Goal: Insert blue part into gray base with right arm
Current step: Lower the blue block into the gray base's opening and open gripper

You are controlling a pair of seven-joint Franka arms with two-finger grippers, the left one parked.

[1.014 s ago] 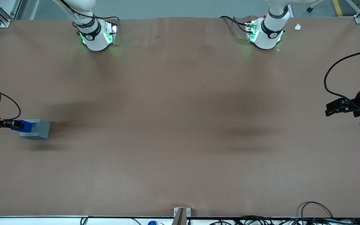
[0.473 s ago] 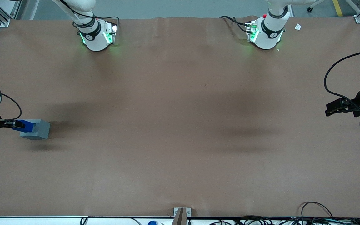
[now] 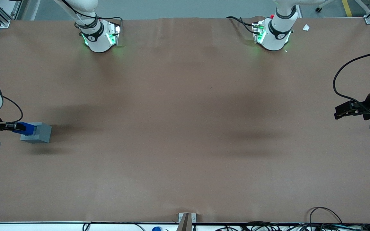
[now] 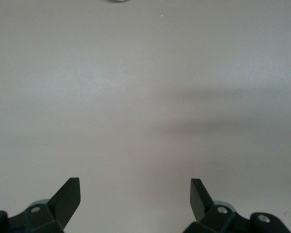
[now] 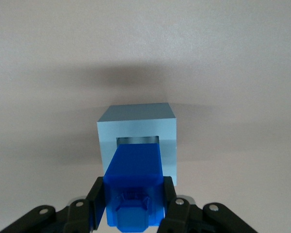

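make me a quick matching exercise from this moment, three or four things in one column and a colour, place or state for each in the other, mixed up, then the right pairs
Things
1. blue part
2. gray base
3. gripper
4. table

States
A. covered in brown, with the cube hanging above it toward the working arm's end
B. shut on the small bright block
C. held between two black fingers, its leading end at the square recess
D. light-coloured cube with a square recess, not gripped

Pairs: 1-C, 2-D, 3-B, 4-A
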